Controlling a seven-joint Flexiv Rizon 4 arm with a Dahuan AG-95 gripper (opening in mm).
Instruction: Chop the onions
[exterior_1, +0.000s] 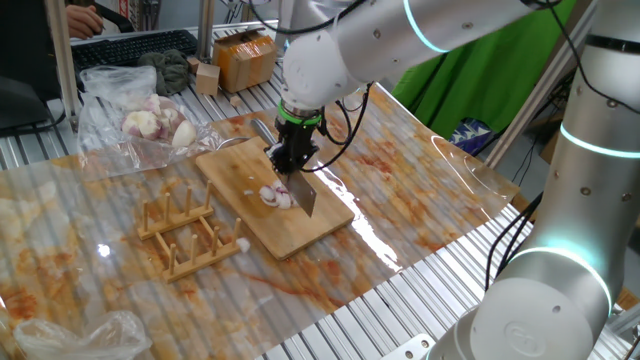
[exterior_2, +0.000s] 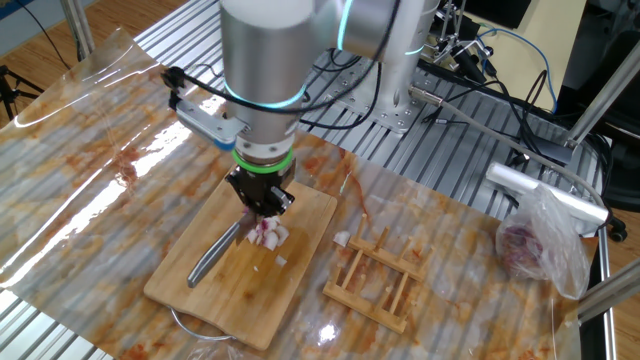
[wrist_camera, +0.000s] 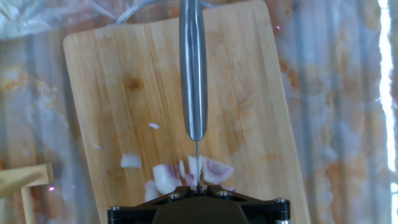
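A bamboo cutting board (exterior_1: 318, 222) (exterior_2: 230, 290) (wrist_camera: 242, 93) lies mid-table. The onions (exterior_1: 275, 195) (exterior_2: 267, 235) (wrist_camera: 168, 175) are a small heap of pale pink-white cut pieces on it, with a few stray bits (wrist_camera: 153, 126) nearby. My gripper (exterior_1: 291, 163) (exterior_2: 261, 203) (wrist_camera: 196, 185) hangs right over the heap, shut on the blade of a steel knife (exterior_1: 303, 197) (exterior_2: 213, 251) (wrist_camera: 193, 68). The blade stands edge-down among the pieces. Its handle points away from the hand across the board.
A wooden slotted rack (exterior_1: 185, 235) (exterior_2: 375, 280) stands beside the board, with one loose onion bit (exterior_1: 242, 243) (exterior_2: 342, 239) by it. A plastic bag of whole peeled bulbs (exterior_1: 150, 122) (exterior_2: 535, 245) lies farther off. A cardboard box (exterior_1: 245, 55) sits at the table's back edge.
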